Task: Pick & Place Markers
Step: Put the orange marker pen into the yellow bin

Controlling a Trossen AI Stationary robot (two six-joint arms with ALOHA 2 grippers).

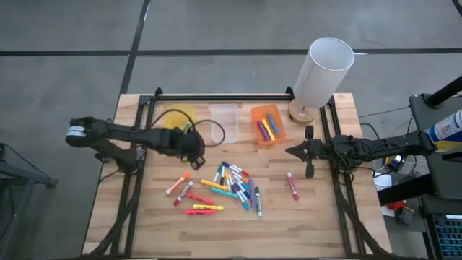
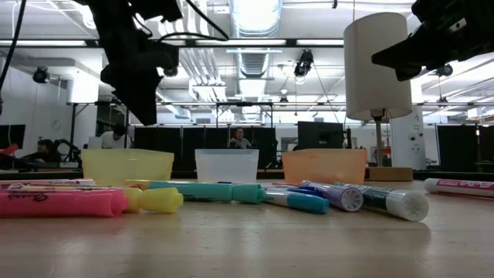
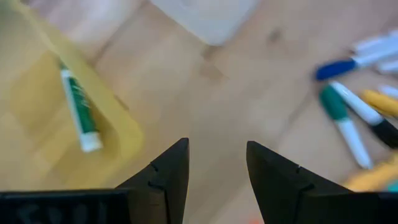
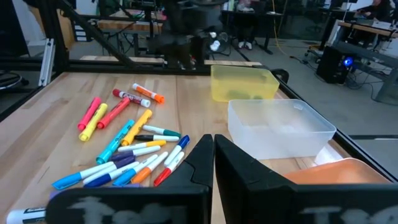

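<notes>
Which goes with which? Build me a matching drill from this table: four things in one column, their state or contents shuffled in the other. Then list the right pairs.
Column A
1. yellow bin
2. orange bin
3. left end effector
4. right end effector

Column B
a. shut, holding nothing
b. holds several markers
c. open, holding nothing
d. holds a green marker

Pairs: 1-d, 2-b, 3-c, 4-a
</notes>
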